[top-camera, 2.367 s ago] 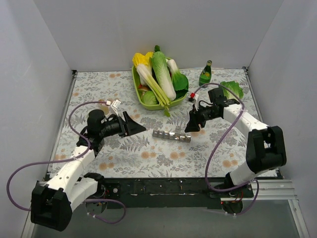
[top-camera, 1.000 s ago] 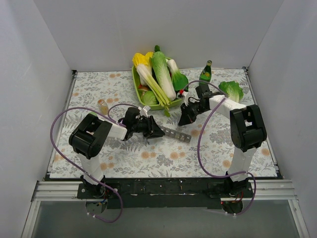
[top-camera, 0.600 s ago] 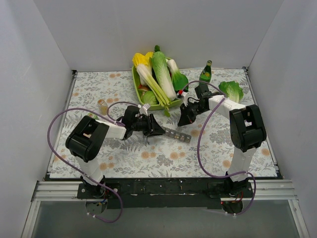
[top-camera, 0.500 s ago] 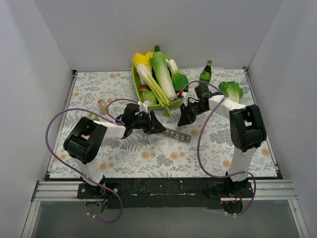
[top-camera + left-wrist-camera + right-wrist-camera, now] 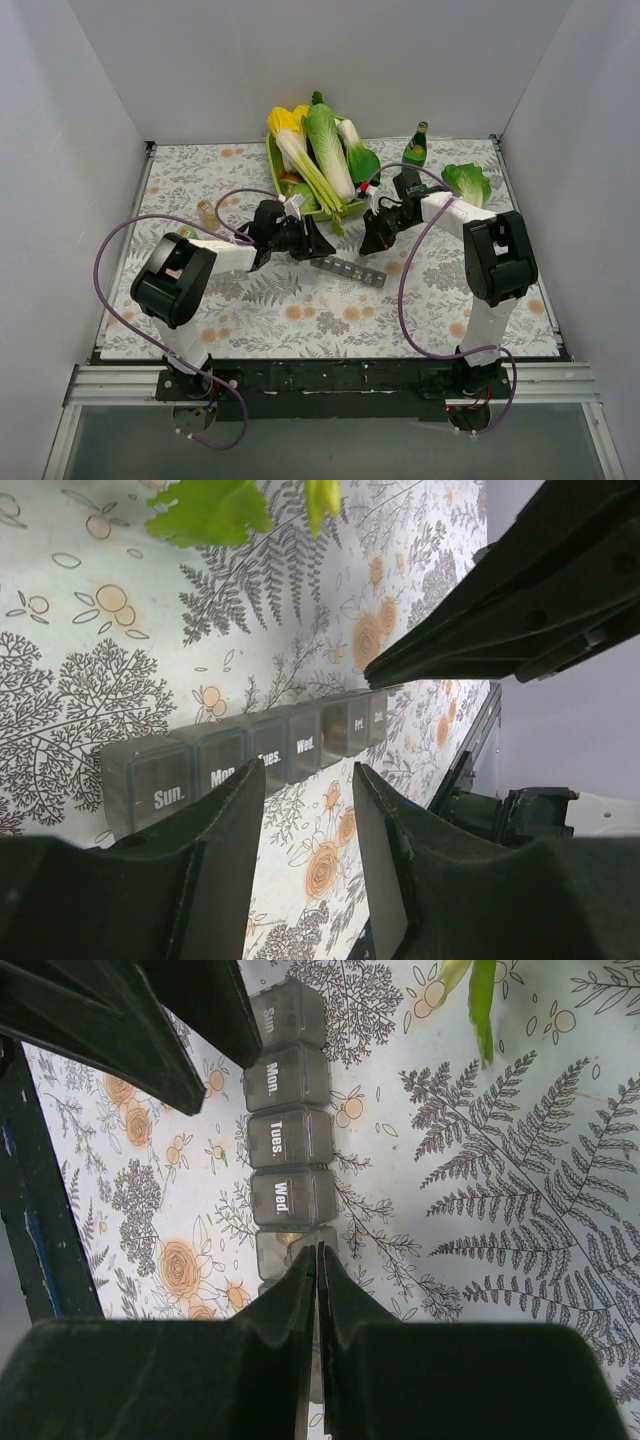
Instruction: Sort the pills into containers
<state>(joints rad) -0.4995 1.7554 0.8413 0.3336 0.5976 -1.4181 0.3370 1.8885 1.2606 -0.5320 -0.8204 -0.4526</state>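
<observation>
**Fig.: pill sorting, judged to be at the lid-opening stage, nothing yet sorted.**

Near field: the floral-print surface [image 5: 250, 300].

Mid-field: the containers [image 5: 347, 270], a strip of joined grey compartments labelled Sun., Mon., Tues., Wed. etc.; it lies flat and slanted between the two claws; the lid next after Wed. appears open, the others down; contents can't be told through the tinted walls.

Left claw [image 5: 307, 780]: jaws part-open w/ a clear gap, holding nothing; tips just beside the strip towards its Sun. end; contact can't be told.

Right claw [image 5: 317, 1252]: jaws pressed fully together, nothing seen between them; the joined tip is at the compartment next after Wed., on or just above its lid edge.

Farther left, well apart from the strip: a small jar [image 5: 207, 212], too small to read; no loose pills seen.

Far field: green tray [image 5: 272, 160] of vegetables, a green bottle [image 5: 415, 148], a lettuce leaf [image 5: 468, 182].

Step in hand (judged): the right tip works as a wedge on one lid while the left claw stands ready to brace the strip.

Next move calls for: a firm hold on the Sun. end, so the light strip doesn't skid or tip; a fine upward flick at the lip of any further lid; then finding the pills.
</observation>
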